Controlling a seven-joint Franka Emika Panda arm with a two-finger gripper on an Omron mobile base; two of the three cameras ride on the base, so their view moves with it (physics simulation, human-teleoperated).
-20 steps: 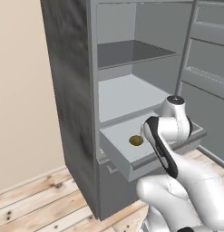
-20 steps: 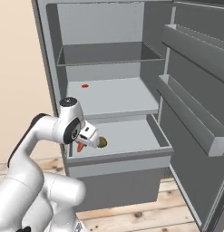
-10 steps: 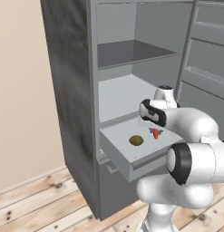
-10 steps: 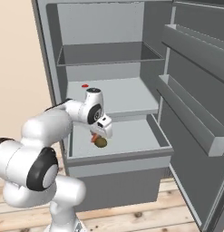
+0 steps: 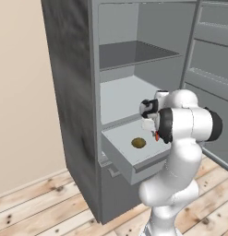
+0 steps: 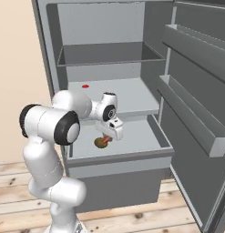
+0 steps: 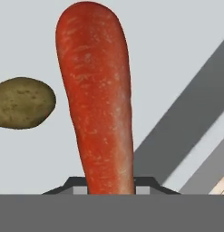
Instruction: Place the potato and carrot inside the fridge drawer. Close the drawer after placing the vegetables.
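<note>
So your gripper [image 6: 108, 137] is clamped tight on the carrot [image 7: 99, 99], and in the hand view you can see it sticking straight out from between the fingertips, thick rounded end pointing away from the camera. From the right base view you get just a bit of red-orange [image 6: 106, 138] peeking out under the white hand, which hangs over the pulled-out fridge drawer [image 6: 118, 157], toward its left half. In the left base view the same sliver of carrot [image 5: 156, 136] shows right at the edge of the wrist. The potato [image 6: 101, 143] is already lying on the drawer floor, just beside and below the hand; you can spot it sitting on its own [image 5: 138, 143] in the left base view and off to the left of the carrot [image 7: 23, 103] in the hand view, not touching it. The drawer sticks well out of the fridge [image 5: 71, 92], whose door [image 6: 196, 104] hangs wide open on the right with its bins facing you. There's also a small red spot [image 6: 85, 85] on the shelf above the drawer; can't tell what it is.
</note>
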